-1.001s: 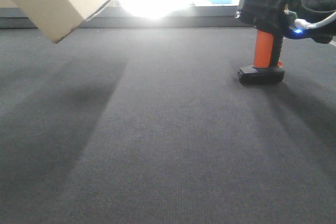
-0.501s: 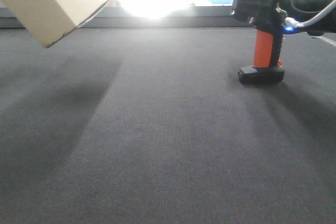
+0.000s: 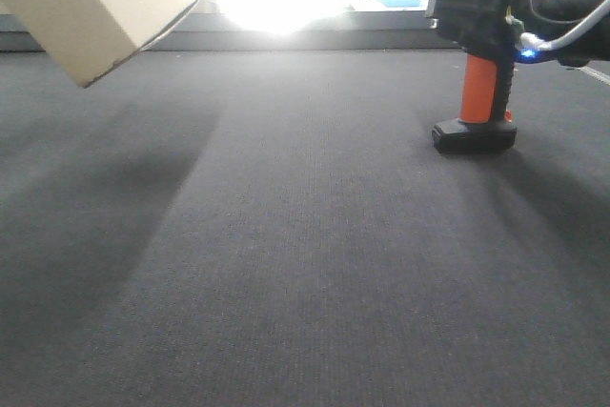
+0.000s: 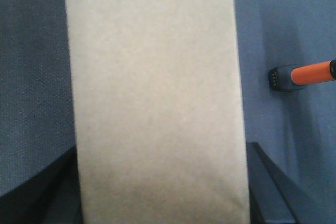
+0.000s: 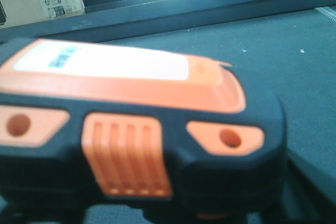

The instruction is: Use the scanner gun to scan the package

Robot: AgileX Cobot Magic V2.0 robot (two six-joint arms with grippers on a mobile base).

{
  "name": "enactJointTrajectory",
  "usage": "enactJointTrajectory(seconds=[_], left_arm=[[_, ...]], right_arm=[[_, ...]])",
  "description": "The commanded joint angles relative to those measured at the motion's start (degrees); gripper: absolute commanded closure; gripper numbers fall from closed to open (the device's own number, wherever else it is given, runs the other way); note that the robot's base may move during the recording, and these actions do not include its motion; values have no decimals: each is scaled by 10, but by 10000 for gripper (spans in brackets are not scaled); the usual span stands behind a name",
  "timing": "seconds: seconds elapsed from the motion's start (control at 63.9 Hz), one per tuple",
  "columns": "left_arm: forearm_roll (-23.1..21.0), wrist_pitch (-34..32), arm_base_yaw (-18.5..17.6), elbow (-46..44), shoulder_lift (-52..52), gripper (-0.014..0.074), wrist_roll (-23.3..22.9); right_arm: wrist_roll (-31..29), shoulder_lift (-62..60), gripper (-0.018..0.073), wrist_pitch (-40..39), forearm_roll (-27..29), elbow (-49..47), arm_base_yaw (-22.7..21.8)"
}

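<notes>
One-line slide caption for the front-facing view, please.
Tilted package in the air at upper left; scanner gun standing on its foot on the dark mat at right.

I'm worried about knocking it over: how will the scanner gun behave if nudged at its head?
Probably steady: the scanner gun stands upright on a small flat foot with a bulky head above, but the right gripper's jaws are around it, so a high push likely won't topple it. Its moulded shell looks rigid, unlikely to flex.

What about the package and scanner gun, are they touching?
Apart. The front-facing view shows the package at upper left and the scanner gun at far right, with bare mat between them.
</notes>
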Motion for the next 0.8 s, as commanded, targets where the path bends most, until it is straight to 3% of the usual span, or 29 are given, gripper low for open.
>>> enactJointTrajectory(seconds=[0.0,0.188,0.454,0.626,0.782], left_arm=[[-9,-7,-2,-5,-8,707,0],[-9,-7,-2,-5,-8,707,0],[-9,-7,-2,-5,-8,707,0],[-9,-7,-2,-5,-8,707,0],[-6,-7,-2,-5,-8,707,0]], right_arm=[[-8,0,257,-14,2,-4,-1],[-8,0,727,-14,2,-4,-1],[-32,-21,713,-25,3,-6,-1],[-142,-78,713,8,4,-15,-1],[-272,-132,713,88,17,-51,-1]])
